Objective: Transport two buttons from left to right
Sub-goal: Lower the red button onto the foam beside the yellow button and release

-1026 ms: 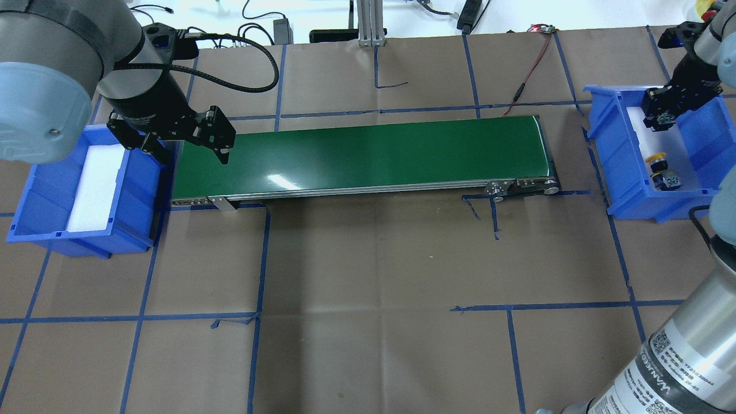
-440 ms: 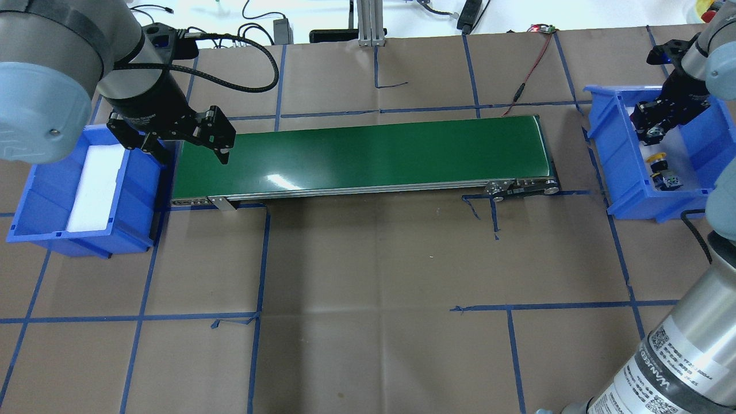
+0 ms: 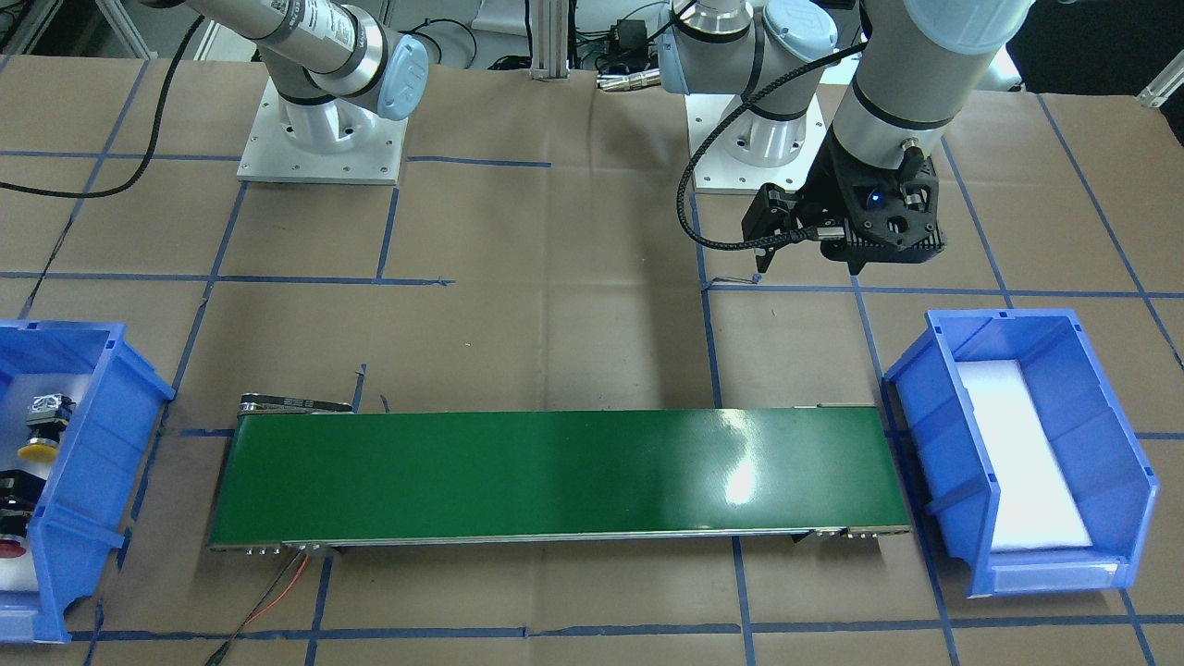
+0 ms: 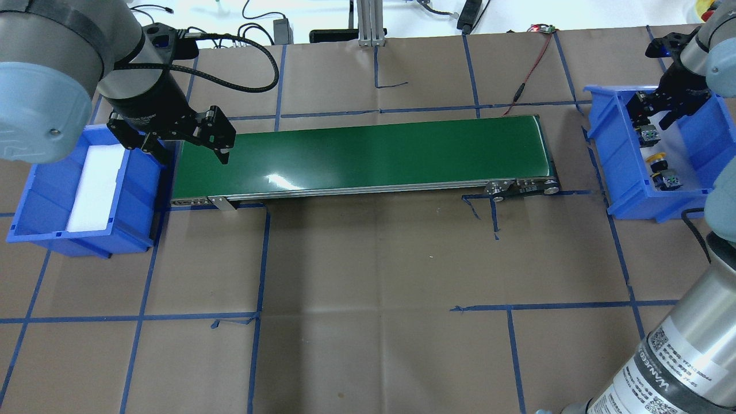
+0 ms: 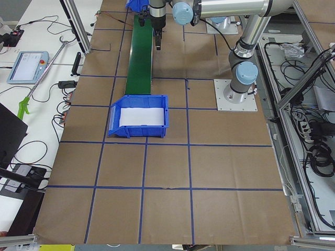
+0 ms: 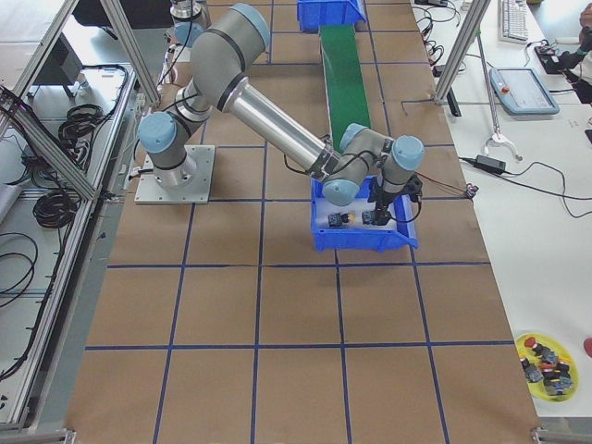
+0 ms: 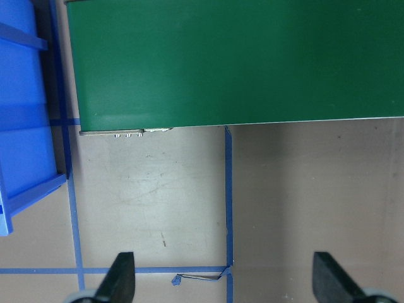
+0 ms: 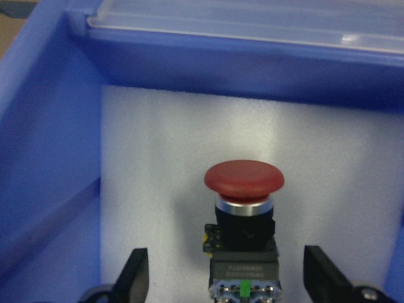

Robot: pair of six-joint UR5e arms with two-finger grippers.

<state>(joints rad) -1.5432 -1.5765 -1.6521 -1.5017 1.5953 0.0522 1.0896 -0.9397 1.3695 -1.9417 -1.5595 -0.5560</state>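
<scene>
The red button (image 8: pixel 244 183) lies on the white foam in the right blue bin (image 4: pixel 618 144), free between the open fingers of my right gripper (image 8: pixel 227 284). In the overhead view my right gripper (image 4: pixel 657 115) hovers just above the red button (image 4: pixel 650 135). The yellow button (image 4: pixel 656 157) lies on the same foam a little nearer the robot. In the front view both show in that bin (image 3: pixel 92 416): the yellow button (image 3: pixel 42 450) and the red button (image 3: pixel 9 546). My left gripper (image 4: pixel 187 150) is open and empty over the brown paper beside the conveyor's left end.
A green conveyor belt (image 4: pixel 356 155) runs between the bins. The left blue bin (image 4: pixel 34 190) holds only white foam. In the left wrist view the belt's edge (image 7: pixel 233 57) and blue tape lines on brown paper show. Cables lie along the table's far edge.
My right gripper came down into the right bin with the red button and let it go on the foam. My left arm has not moved.
</scene>
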